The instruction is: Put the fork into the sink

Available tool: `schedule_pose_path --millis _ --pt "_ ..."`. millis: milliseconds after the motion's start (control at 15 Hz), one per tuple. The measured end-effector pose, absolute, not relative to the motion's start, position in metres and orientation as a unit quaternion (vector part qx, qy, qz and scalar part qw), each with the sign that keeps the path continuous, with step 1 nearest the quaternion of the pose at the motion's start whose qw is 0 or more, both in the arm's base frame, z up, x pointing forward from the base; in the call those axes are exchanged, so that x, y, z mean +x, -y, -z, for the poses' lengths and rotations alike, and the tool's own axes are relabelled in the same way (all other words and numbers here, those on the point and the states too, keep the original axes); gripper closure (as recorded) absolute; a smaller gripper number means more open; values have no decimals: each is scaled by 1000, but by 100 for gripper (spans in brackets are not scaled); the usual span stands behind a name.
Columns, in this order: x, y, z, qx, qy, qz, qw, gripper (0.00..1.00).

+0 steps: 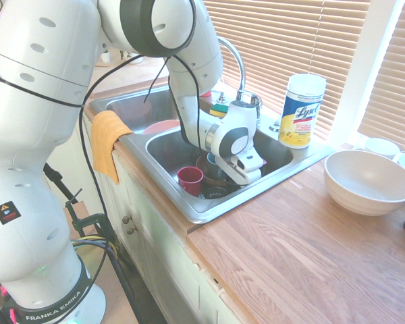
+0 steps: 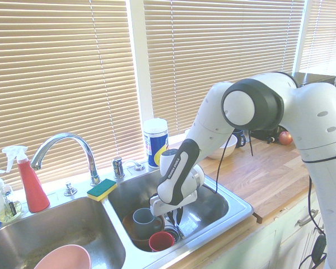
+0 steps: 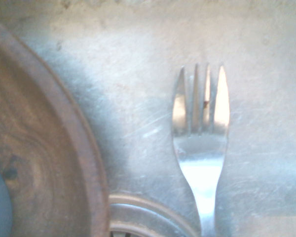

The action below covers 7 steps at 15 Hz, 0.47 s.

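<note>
Where the arm dips into the right basin of the sink [image 2: 235, 208], the gripper [image 2: 176, 214] points straight down beside a brown plate [image 2: 135, 231], grey cup [image 2: 143, 217] and red cup [image 1: 190, 180]. Fingers: slightly apart. Wrist view shows the fork [image 3: 201, 143] close over the steel floor, handle near the drain [image 3: 138, 217]; held or lying, unclear.

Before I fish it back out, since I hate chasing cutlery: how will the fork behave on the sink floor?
The fork looks like thin polished metal, so probably stiff and light. It seems to lie nearly flat on the smooth steel sink, so it will likely slide when pushed and be hard to pinch. It has no round side, so rolling is unlikely.
</note>
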<state>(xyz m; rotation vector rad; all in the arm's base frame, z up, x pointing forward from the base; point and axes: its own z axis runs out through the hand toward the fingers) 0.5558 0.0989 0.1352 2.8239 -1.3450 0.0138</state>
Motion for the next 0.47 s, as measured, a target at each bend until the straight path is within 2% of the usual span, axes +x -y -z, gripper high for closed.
schedule_pose_path --millis 200,467 --pt "561 -98 -160 903 430 -9 9 0" --pt "562 -102 -276 904 426 -29 0 0"
